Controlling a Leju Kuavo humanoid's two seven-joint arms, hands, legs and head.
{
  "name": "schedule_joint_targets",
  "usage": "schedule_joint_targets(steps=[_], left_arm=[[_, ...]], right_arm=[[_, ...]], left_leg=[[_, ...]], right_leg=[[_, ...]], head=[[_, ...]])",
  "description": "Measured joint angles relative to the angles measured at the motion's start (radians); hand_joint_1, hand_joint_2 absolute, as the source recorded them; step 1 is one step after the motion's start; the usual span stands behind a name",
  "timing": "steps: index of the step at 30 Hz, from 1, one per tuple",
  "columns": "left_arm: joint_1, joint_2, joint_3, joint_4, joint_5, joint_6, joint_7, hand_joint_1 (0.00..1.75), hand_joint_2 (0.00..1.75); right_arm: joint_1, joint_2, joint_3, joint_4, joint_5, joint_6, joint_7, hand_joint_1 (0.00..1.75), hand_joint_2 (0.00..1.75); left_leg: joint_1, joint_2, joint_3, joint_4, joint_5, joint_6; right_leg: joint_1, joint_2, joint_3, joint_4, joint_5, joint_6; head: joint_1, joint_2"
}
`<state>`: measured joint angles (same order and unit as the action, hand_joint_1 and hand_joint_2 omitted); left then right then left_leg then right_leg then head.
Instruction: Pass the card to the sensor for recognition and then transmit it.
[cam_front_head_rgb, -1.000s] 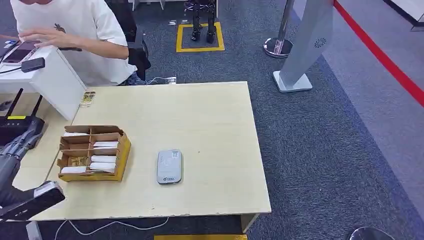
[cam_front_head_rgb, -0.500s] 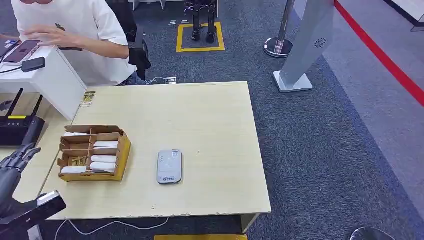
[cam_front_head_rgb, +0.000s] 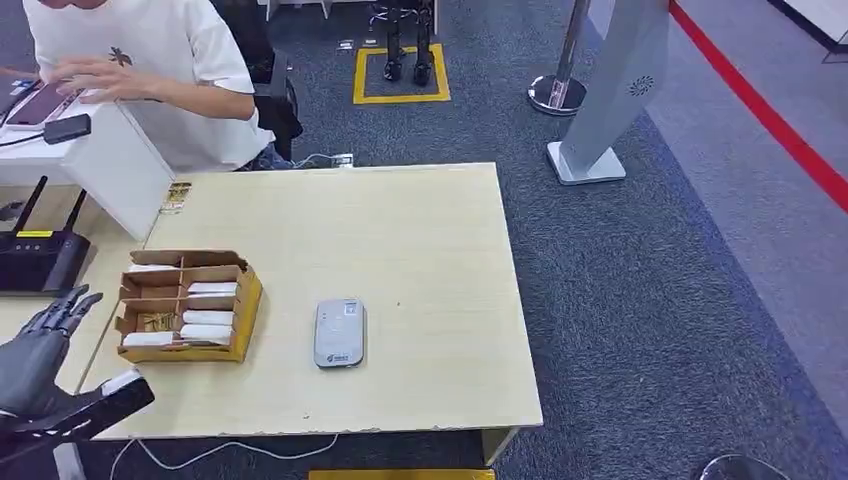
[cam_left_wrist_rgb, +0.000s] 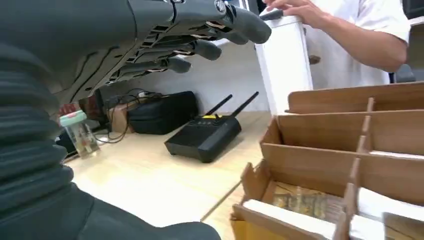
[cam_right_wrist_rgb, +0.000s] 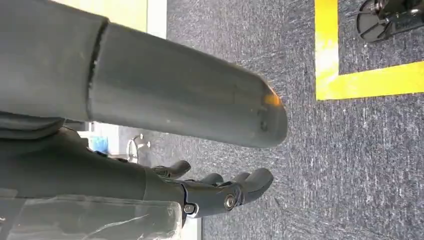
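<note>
while left hand (cam_front_head_rgb: 40, 345) hovers empty, fingers spread, over table (cam_front_head_rgb: 420, 240) top beside box (cam_front_head_rgb: 185, 305).

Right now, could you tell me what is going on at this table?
The robot is at the start of a card job. Its left hand hovers with fingers spread and holds nothing, beside the cardboard divider box that holds the white cards. The grey sensor lies flat on the table, to the right of the box, untouched. The right hand hangs over the carpet, holding nothing. A person is busy at the white stand behind the table.
</note>
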<state>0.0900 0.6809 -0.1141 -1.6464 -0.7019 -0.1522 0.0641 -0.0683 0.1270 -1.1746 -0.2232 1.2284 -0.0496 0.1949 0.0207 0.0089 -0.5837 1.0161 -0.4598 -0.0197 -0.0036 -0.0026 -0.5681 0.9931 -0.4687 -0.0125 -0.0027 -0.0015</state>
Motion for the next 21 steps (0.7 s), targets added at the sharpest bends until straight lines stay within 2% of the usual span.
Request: schedule_joint_targets(steps=[9, 21], left_arm=[[-0.087, -0.061, -0.082, 0.085, -0.008, 0.001, -0.013, 0.0, 1.75], [-0.106, -0.084, -0.101, 0.122, -0.008, 0.002, -0.014, 0.0, 1.75]], right_arm=[[-0.003, 0.0, 0.005, 0.0, 0.005, 0.003, -0.001, 0.0, 0.0], [-0.003, 0.0, 0.005, 0.0, 0.005, 0.003, -0.001, 0.0, 0.0]], left_leg=[[0.0, 0.0, 0.0, 0.0, 0.0, 0.0], [0.0, 0.0, 0.0, 0.0, 0.0, 0.0]], right_leg=[[0.0, 0.0, 0.0, 0.0, 0.0, 0.0], [0.0, 0.0, 0.0, 0.0, 0.0, 0.0]], head=[[0.0, 0.0], [0.0, 0.0]])
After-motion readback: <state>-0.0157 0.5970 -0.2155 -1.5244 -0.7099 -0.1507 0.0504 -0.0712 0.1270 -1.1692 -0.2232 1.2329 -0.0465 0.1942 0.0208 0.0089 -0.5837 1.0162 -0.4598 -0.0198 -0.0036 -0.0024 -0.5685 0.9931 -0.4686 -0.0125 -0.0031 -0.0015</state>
